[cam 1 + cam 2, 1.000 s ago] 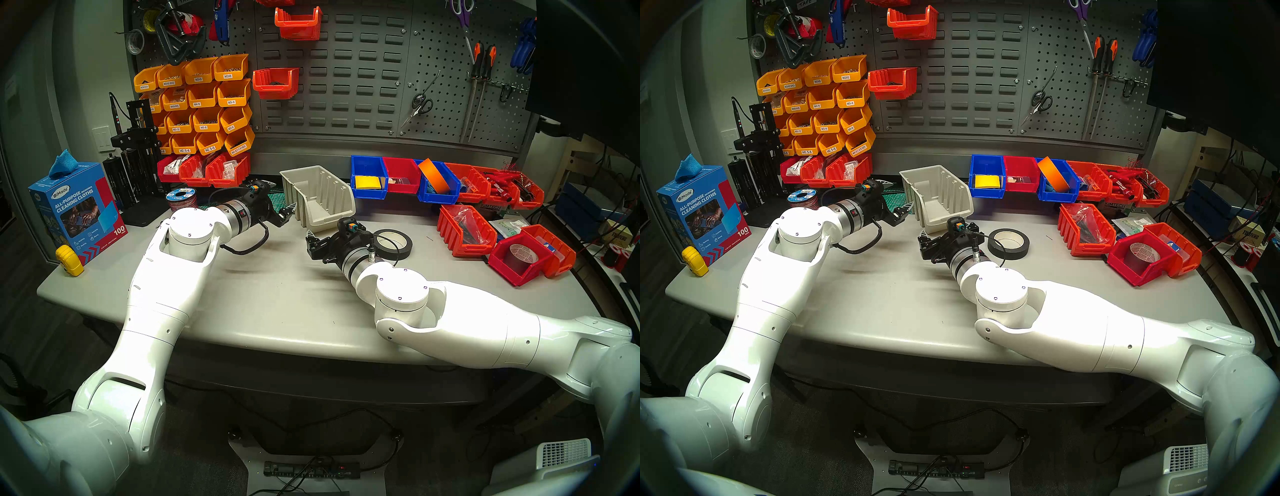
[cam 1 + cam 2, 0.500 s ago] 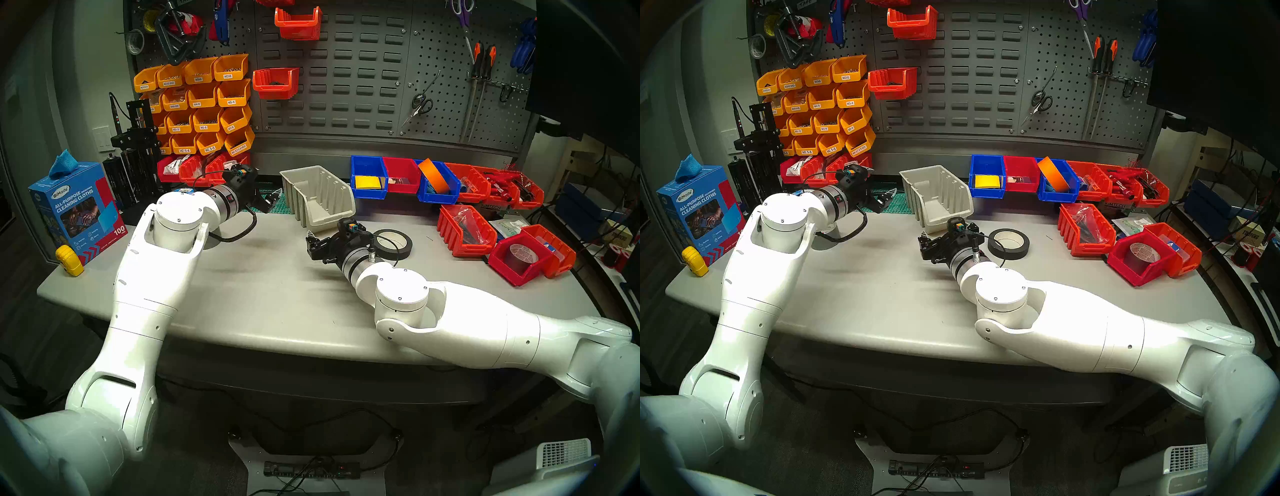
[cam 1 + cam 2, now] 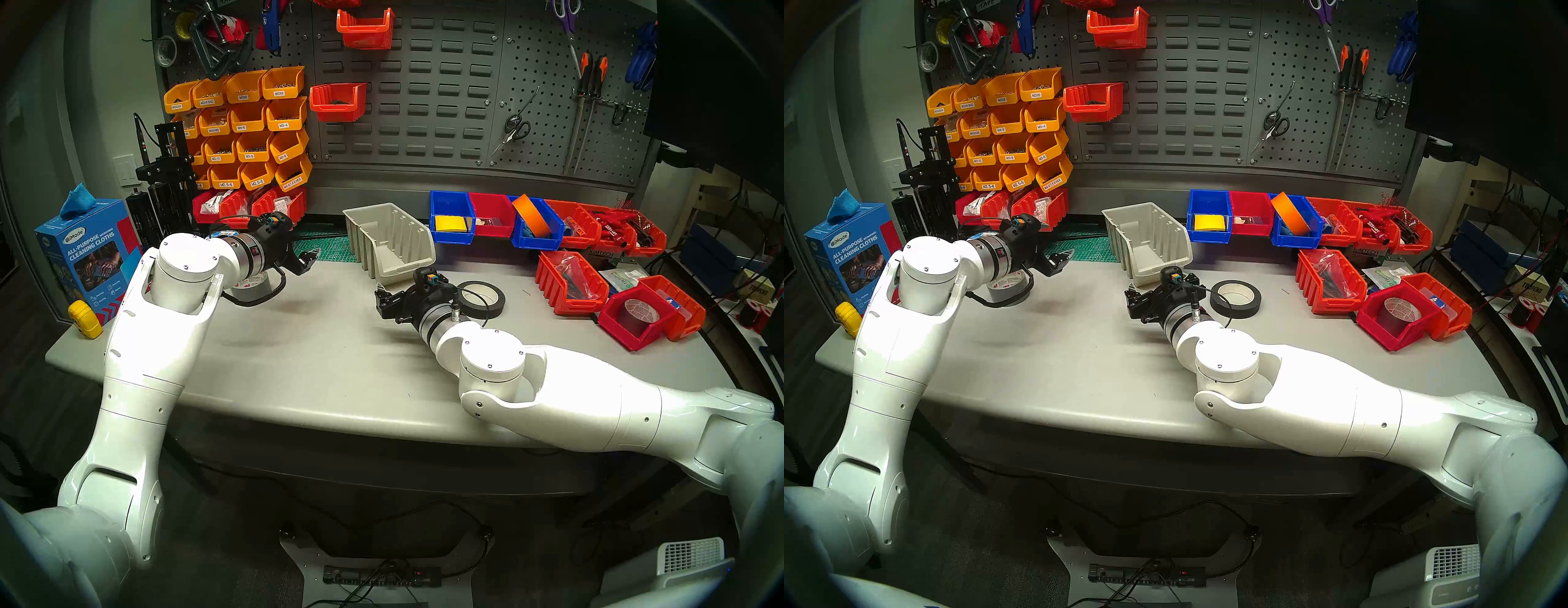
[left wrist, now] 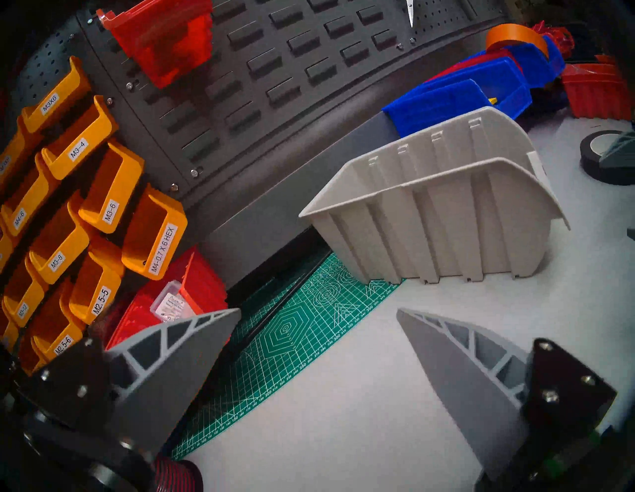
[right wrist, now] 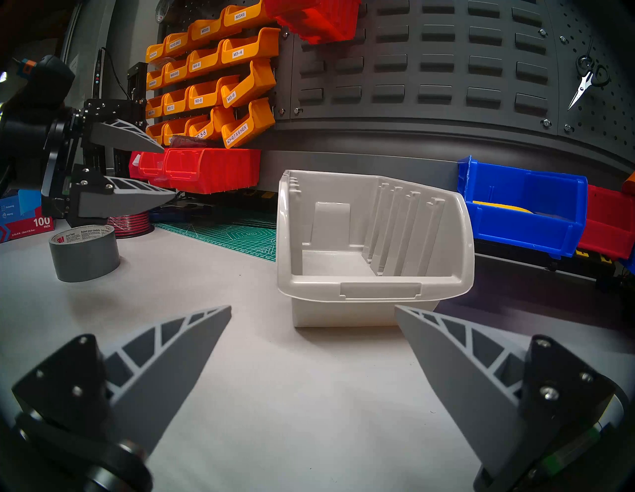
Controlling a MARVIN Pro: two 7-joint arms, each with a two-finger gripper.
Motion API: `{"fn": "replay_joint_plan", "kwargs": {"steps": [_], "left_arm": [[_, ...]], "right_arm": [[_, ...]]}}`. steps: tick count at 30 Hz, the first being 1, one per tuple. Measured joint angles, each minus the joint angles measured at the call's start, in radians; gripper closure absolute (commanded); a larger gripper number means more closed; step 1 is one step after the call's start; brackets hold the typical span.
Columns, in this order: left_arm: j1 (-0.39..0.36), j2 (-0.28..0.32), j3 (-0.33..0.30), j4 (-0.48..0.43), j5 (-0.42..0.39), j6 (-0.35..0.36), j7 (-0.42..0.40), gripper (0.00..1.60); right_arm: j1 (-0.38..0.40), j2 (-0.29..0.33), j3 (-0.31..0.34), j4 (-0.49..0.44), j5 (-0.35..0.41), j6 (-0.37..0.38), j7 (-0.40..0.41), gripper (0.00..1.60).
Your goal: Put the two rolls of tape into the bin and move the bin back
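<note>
On my left I had the left gripper [image 3: 312, 260] spread and empty above the bench, the silver-grey duct tape roll [image 5: 84, 252] lying flat beneath its wrist. The empty beige-grey bin [image 3: 392, 244] sat mid-table. My right gripper [image 3: 382, 297] hung released just before its front lip, the black tape roll [image 3: 481, 299] flat beside that wrist.

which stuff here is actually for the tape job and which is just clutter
For the job:
- black tape roll
- grey tape roll
- beige bin

Just lying about:
- orange roll
- wire spool
- blue bin
- cloth box
- tape measure
</note>
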Motion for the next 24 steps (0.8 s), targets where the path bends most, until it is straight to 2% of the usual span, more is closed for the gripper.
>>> {"fn": "replay_joint_plan", "kwargs": {"steps": [11,24], "left_arm": [[0.030,0.063,-0.043,-0.042,-0.011,0.067,-0.102,0.00],[0.036,0.086,-0.086,-0.058,-0.033,0.193,-0.153,0.00]], "right_arm": [[0.000,0.000,0.000,0.000,0.000,0.000,0.000,0.00],[0.000,0.000,-0.001,0.000,0.001,-0.001,0.000,0.00]]}}
